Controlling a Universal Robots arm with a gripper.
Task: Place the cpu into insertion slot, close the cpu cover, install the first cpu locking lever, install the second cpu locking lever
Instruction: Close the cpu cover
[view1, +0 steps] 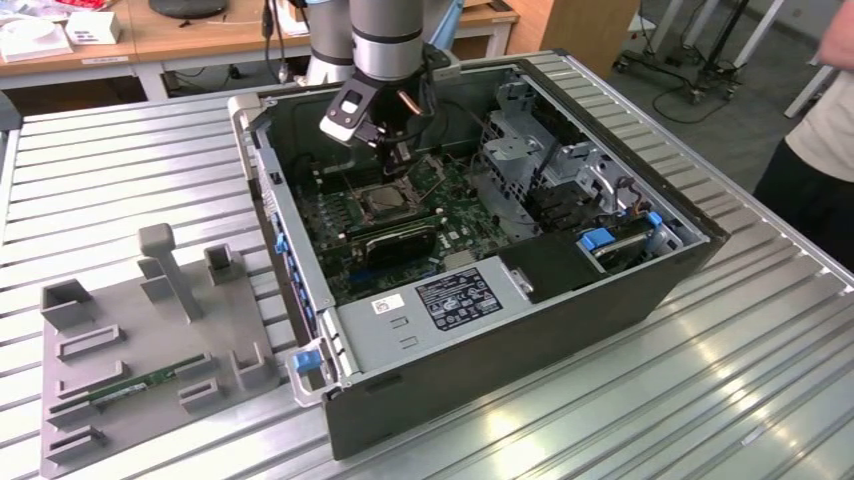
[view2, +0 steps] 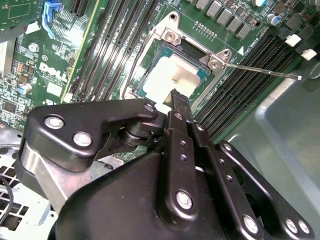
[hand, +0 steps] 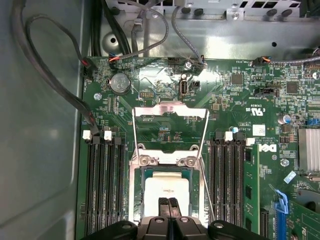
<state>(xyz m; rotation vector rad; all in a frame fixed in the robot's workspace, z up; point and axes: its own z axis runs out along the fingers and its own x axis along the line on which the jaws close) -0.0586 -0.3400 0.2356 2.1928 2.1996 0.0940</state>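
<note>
- Hovering inside the open PC case (view1: 627, 290) on the counter (view1: 120, 160), the gripper (view1: 395, 168) hangs just above the socket area.
- Jaws pressed together, nothing btwn them. In both wrist views the tips sit over one edge of the cpu (hand: 167, 191).
- cpu lies flat in the insertion slot (hand: 134, 196), metal top up, sides parallel w/ the slot rim. It's square, so no real long axis.
- cpu cover (hand: 170, 106) is open, tilted up from its hinge end w/ two screws.
- Thin wire lever (view2: 260, 70) is swung out from the slot, across the memory slots (view2: 250, 90).
- Grey fixture tray (view1: 147, 350) on the counter holds a green memory stick (view1: 140, 385).
</note>
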